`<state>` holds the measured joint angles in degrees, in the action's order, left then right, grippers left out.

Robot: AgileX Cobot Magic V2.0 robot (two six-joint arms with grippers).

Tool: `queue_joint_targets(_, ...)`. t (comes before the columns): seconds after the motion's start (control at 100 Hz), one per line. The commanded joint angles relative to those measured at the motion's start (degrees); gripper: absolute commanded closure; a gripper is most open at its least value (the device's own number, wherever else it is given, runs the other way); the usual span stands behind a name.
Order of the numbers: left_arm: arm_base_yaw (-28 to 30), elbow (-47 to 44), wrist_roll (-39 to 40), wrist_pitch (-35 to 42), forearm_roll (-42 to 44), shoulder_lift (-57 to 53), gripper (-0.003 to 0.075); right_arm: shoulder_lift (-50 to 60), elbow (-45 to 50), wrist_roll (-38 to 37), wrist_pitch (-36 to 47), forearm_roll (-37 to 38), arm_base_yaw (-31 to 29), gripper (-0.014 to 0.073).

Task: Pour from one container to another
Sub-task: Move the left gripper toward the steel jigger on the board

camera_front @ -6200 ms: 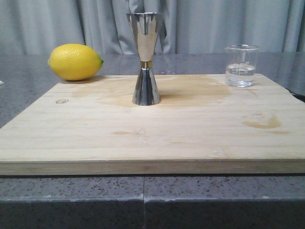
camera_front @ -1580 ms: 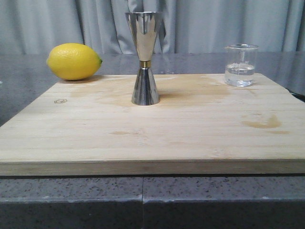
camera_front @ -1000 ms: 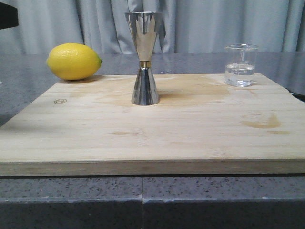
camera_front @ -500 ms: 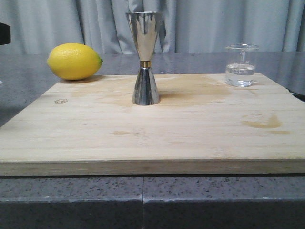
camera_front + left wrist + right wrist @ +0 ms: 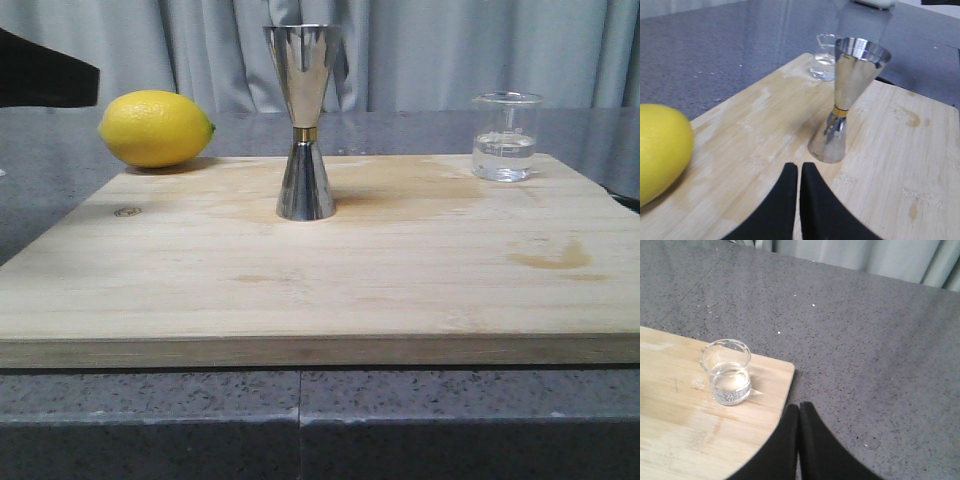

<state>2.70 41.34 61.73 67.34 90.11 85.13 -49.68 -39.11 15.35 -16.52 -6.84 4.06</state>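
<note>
A small clear glass beaker [image 5: 507, 137] holding a little clear liquid stands at the far right corner of the wooden board [image 5: 320, 270]. The tall steel jigger [image 5: 304, 120] with a gold band at its waist stands upright near the board's far middle. In the left wrist view my left gripper [image 5: 798, 166] is shut and empty, hovering a short way from the jigger [image 5: 844, 105], with the beaker [image 5: 825, 56] beyond it. In the right wrist view my right gripper [image 5: 799, 406] is shut and empty, just off the board's corner, beside the beaker [image 5: 727, 371].
A yellow lemon [image 5: 156, 128] lies on the board's far left corner; it also fills the edge of the left wrist view, lemon [image 5: 660, 150]. A dark part of the left arm [image 5: 45, 72] shows at the upper left. Grey curtains hang behind.
The dark left arm has come further into the front view at the upper left. The jigger, beaker and lemon have stayed where they were.
</note>
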Motion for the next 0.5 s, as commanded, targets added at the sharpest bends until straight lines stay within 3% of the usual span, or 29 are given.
queue_joint_targets(0.0, -2.2, 1.4, -0.9, 10.8, -4.5, -0.4, 0.0729, 0.1, 1.5, 0.7, 7.9, -0.2, 0.5, 0.0665)
queue_joint_targets(0.37, -3.4, 1.6, -3.3, 10.8, -8.0, 3.1, 0.0728, 0.1, 9.2, 0.7, 16.0, -2.4, 0.5, 0.0662)
queue_joint_targets(0.49, -3.4, 1.7, -3.4, 10.8, -7.9, 3.4, 0.0721, 0.1, 9.2, 0.7, 15.7, -3.1, 0.5, 0.0586)
